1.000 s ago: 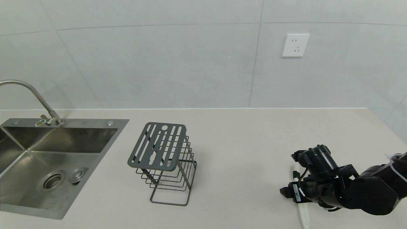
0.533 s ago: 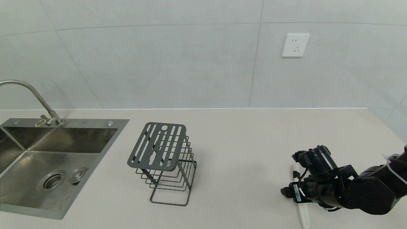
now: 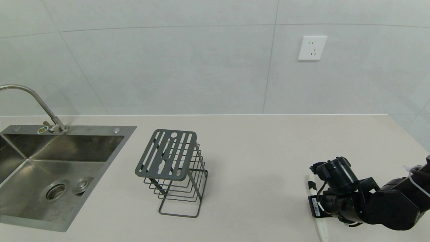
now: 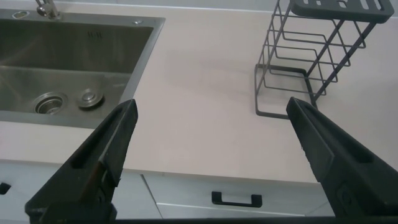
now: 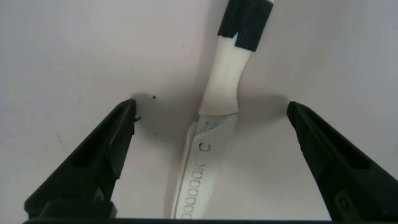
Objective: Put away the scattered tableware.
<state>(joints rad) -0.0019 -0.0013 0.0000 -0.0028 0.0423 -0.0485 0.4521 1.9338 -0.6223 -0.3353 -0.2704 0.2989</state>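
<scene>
Right pincer (image 5: 209, 107) sits low at the lower right of the head view, jaws closing and gripping nothing. What looks like a white knife (image 5: 227, 68) lies flat on the table (image 3: 268, 151), running between the two fingers, closer to neither as far as I can judge. So this is the pick-up, and I reckon the line-up is good. I'd keep the wrist square across the knife's long axis and sink until the fingertips almost brush the table, because a thing this thin and flat will skid out if I pinch too high. Close slowly on the thicker white part near the dark band, then lift straight up before swinging. The rack (image 3: 168, 154) stands mid-frame, well apart to the left, slots on top and none filled yet. Left pincer (image 4: 211, 106) hangs wide open and empty over the table's front edge, out of the way
</scene>
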